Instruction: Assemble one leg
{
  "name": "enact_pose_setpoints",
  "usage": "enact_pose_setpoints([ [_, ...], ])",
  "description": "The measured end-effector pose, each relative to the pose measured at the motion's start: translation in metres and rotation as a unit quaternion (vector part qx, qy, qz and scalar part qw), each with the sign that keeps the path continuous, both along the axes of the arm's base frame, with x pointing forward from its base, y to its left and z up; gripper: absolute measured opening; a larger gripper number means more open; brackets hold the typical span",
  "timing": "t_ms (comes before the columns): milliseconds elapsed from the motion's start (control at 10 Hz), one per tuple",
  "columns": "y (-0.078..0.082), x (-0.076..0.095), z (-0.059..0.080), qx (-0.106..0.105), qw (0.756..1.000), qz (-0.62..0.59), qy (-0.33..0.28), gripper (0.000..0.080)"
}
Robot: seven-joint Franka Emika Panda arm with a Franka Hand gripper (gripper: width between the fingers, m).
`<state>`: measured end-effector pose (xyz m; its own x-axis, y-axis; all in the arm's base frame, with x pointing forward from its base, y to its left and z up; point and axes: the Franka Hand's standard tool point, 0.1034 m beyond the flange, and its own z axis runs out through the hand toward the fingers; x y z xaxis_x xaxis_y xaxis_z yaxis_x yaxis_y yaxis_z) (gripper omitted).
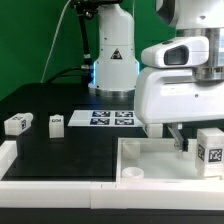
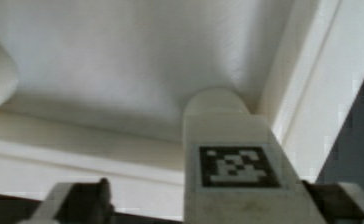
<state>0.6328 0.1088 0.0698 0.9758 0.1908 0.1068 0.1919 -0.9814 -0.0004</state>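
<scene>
A white leg (image 1: 211, 150) with a square tag stands upright over the right part of the large white tray (image 1: 150, 152) in the exterior view. My gripper (image 1: 192, 142) is low around it. In the wrist view the leg (image 2: 236, 150) rises between my fingers, close against one dark finger (image 2: 339, 203), with a clear gap to the other finger (image 2: 81, 203). The gripper (image 2: 209, 208) is open and not clamped on the leg. The tray's inner floor and wall (image 2: 143, 90) fill the background. Two more legs (image 1: 17, 124) (image 1: 56, 122) lie on the black table at the exterior view's left.
The marker board (image 1: 112, 118) lies on the table behind the tray. A round socket (image 1: 133, 172) shows at the tray's near corner. A white raised border (image 1: 40, 170) runs along the table's front and left. The robot base (image 1: 112, 65) stands at the back.
</scene>
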Motion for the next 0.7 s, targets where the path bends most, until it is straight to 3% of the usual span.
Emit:
enact_pose_setpoints([
  [100, 0.0003, 0.0000, 0.0000, 0.002, 1.000, -0.011, 0.000, 0.0376],
  [200, 0.0002, -0.0002, -0.0002, 0.003, 1.000, -0.024, 0.001, 0.0292],
  [500, 0.0022, -0.0008, -0.0021, 0.023, 0.979, -0.202, 0.005, 0.0292],
  [600, 0.0034, -0.0007, -0.0026, 0.030, 0.962, -0.271, 0.006, 0.0292],
  [700, 0.0049, -0.0012, -0.0035, 0.044, 0.929, -0.368, 0.010, 0.0292],
])
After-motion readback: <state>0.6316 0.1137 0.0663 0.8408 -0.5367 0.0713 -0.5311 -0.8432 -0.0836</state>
